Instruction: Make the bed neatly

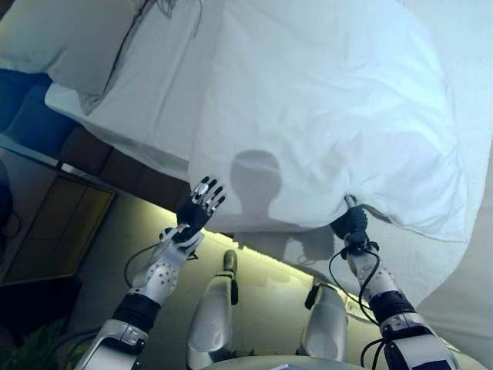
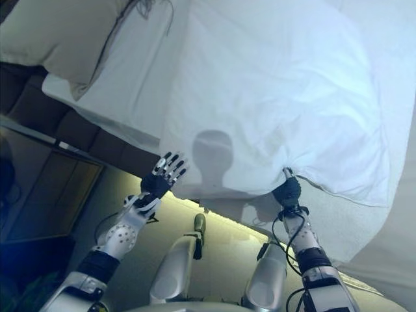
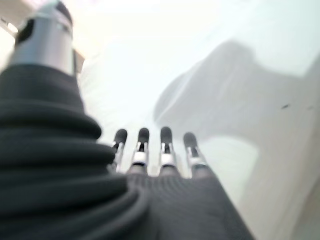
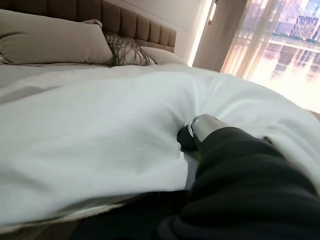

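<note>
A white duvet [image 1: 331,116] lies spread over the bed, with its near edge hanging toward me. My right hand [image 1: 351,222] is at that edge, where the cloth puckers. In the right wrist view its thumb [image 4: 199,129] presses on top of the duvet [image 4: 100,130], and the fingers are tucked under the edge, pinching it. My left hand [image 1: 199,206] is open with straight fingers, just at the duvet's near left corner, holding nothing. In the left wrist view its fingers [image 3: 152,150] point at the white cloth [image 3: 210,90].
A white sheet [image 1: 154,92] shows left of the duvet. A beige pillow [image 1: 69,38] lies at the bed's head, below a padded headboard [image 4: 135,27]. The brown bed frame [image 1: 115,166] runs along the left. A wooden unit [image 1: 54,223] stands on the floor. A curtained window [image 4: 270,45] is beyond the bed.
</note>
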Robot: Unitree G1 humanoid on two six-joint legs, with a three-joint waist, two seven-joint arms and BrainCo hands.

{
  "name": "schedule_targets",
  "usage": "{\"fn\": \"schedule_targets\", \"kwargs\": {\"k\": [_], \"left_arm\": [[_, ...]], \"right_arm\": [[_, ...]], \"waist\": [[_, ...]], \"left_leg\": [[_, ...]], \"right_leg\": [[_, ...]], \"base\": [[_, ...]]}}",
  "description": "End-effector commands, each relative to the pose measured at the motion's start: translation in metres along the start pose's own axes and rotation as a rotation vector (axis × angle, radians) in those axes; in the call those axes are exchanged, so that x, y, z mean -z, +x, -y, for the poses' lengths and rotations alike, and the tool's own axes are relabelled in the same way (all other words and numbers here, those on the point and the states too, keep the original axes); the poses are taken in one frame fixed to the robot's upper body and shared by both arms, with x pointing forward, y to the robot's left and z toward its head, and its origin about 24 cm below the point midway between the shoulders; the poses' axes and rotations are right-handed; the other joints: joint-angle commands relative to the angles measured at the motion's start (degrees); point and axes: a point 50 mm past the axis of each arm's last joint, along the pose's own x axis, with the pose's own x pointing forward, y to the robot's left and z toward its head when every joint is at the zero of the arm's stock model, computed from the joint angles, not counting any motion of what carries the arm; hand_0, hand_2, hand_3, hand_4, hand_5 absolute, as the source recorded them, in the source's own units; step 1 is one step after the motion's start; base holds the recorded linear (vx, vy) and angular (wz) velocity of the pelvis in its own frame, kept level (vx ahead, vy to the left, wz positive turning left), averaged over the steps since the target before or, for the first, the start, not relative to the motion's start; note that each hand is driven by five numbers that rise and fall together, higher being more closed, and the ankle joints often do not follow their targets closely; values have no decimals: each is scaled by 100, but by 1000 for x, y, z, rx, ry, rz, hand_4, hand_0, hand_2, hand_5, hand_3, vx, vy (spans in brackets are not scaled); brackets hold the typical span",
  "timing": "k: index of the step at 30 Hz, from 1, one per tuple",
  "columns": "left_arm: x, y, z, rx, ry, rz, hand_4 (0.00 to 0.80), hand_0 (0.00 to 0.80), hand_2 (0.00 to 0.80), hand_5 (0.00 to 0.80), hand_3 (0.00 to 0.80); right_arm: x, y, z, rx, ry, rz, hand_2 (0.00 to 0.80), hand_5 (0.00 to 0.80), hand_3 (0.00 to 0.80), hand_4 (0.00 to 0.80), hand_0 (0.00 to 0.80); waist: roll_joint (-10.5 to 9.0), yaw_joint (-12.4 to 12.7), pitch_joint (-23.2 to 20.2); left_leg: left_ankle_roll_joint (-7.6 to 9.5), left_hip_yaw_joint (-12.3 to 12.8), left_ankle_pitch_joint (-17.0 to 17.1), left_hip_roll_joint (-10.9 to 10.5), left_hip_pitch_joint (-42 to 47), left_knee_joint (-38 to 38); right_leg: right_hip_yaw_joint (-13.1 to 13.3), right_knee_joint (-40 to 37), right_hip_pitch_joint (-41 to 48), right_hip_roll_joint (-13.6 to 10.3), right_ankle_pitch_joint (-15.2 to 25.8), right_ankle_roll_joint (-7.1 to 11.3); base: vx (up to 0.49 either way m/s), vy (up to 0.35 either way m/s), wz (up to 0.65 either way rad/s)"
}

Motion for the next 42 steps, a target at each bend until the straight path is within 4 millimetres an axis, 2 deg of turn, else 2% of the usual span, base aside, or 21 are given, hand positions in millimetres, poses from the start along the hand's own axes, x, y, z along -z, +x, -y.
{"fn": "schedule_targets", "kwargs": {"k": [1,9,14,19,24,26,29,33,37,42], "left_arm": [[13,1,11,63,-117,-98,0,0,0,0,0],[51,-9,30,158,-264,-422,0,0,0,0,0],[73,-20,40,152,-606,-594,0,0,0,0,0],[85,-6,38,105,-613,-632,0,0,0,0,0],[95,10,53,105,-604,-668,0,0,0,0,0],[101,11,57,78,-606,-706,0,0,0,0,0],[111,8,48,29,-613,-691,0,0,0,0,0],[106,15,49,29,-644,-621,0,0,0,0,0],[102,26,65,34,-696,-586,0,0,0,0,0],[110,26,66,0,-714,-600,0,0,0,0,0]], "right_arm": [[-8,8,-29,-100,-57,47,800,800,800,800,800],[-17,18,-39,-92,-19,78,800,800,800,800,800],[-24,24,-41,-112,25,135,800,800,800,800,800],[-18,31,-50,-158,94,142,800,800,800,800,800],[-9,40,-62,-190,137,133,800,800,800,800,800],[-10,43,-66,-193,144,137,800,800,800,800,800],[-12,47,-73,-198,161,135,800,800,800,800,800],[-10,47,-79,-220,183,135,800,800,800,800,800],[-4,49,-87,-242,189,128,800,800,800,800,800],[-3,51,-91,-248,194,129,800,800,800,800,800]], "waist": [[5,144,-236],[-6,330,2],[-70,445,143],[-357,455,241],[-634,429,249],[-670,431,246],[-736,427,220],[-782,406,205],[-784,367,236],[-817,373,261]], "left_leg": [[-154,-397,39,341,239,-125],[-142,-540,142,333,-3,-100],[-169,-552,197,359,-181,-21],[-218,-586,212,499,-428,85],[-238,-599,272,610,-628,140],[-252,-608,268,627,-668,172],[-274,-641,254,637,-700,229],[-261,-602,274,657,-727,205],[-254,-568,271,670,-819,262],[-274,-586,255,664,-869,326]], "right_leg": [[142,-721,285,-441,971,494],[-185,-893,344,-445,1165,509],[-334,-927,323,-450,1265,508],[-374,-996,276,-267,1308,509],[-407,-1065,232,-115,1360,509],[-424,-1070,221,-98,1373,509],[-422,-1074,220,-68,1386,509],[-407,-1099,206,-59,1386,509],[-403,-1051,131,-54,1364,508],[-451,-1026,136,-65,1352,497]], "base": [[7,-79,10],[-80,-88,13],[-76,-94,12],[-63,-181,6],[-29,-138,-6],[3,-62,-5],[37,-49,0],[23,-10,-3],[-9,9,-2],[0,0,0]]}}
